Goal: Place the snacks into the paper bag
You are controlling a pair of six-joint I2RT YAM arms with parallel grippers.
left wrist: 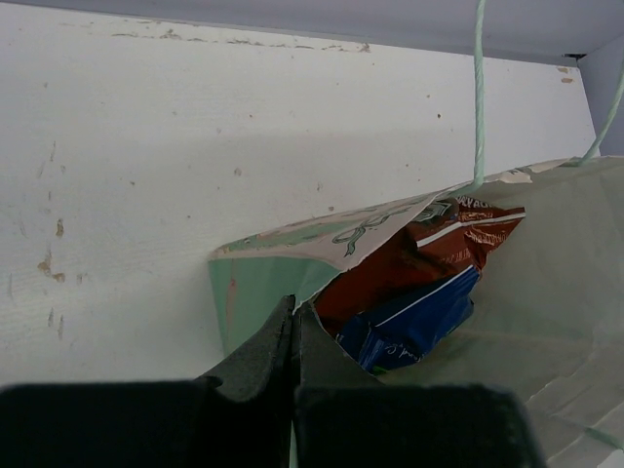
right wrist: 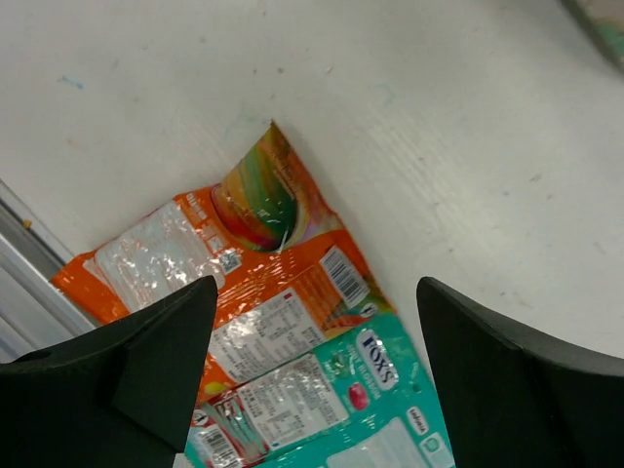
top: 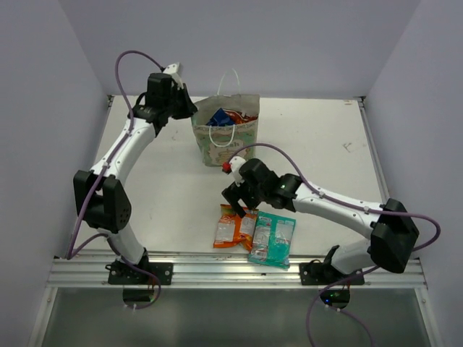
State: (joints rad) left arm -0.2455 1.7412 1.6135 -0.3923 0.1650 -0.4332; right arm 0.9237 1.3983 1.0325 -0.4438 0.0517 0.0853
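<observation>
Right tool [top: 237,199], spread and empty, is hovering just above the far end of the orange-white packet [top: 231,228], lying near-to-far beside the teal-white packet [top: 273,238] by the surface's [top: 325,159] front edge; left tool [left wrist: 294,331] is clenching the paper bag's [top: 224,144] rim.

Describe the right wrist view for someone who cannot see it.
An open pincer hovers over an orange packet and a teal packet lying flat and touching on a white table. Its black fingers fill the bottom corners.
</observation>
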